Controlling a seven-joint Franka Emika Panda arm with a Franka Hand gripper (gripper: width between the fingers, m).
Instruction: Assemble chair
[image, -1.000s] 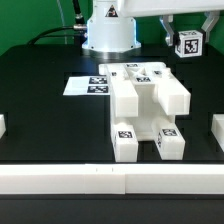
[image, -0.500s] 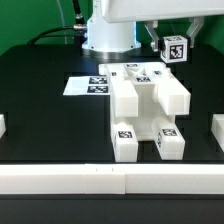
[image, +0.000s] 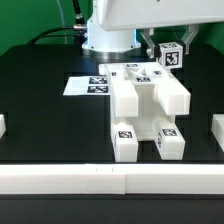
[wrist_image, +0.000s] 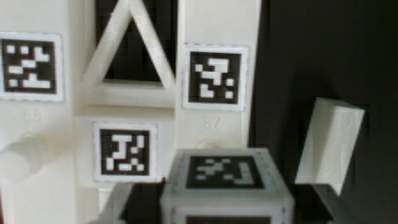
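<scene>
One two-finger tool (image: 171, 50) on a white robot arm (image: 130, 12) hangs above the far part of a black bench (image: 40, 110). The tool is clamped on a small white plastic block with a black-and-white square tag (image: 171, 57), one finger on each side. In the wrist view this block (wrist_image: 222, 180) fills the gap between the dark fingers (wrist_image: 128, 205), its tagged face turned toward the camera. The block is held in the air and touches only the tool.

Below the tool stands the partly built chair, a chunky white plastic body made of joined blocks (image: 145, 105). It rests on the bench, apart from the held block. Several square tags sit on its upper face at the end nearest the tool. Two short blocky legs (image: 125, 140) reach out on the side away from the tool, each with a tag on top. In the wrist view the chair's tagged white faces (wrist_image: 125, 90) lie beneath the tool, with three tags in sight.

A thin flat white marker board (image: 85, 86) lies on the bench just beside the chair, lower than the tool and toward the exterior view's left of it. A long white rail (image: 110, 180) runs along the bench edge farthest from the tool. Two small white pieces (image: 2, 125) sit at the bench's side edges, well apart from the tool; what they are cannot be told.
</scene>
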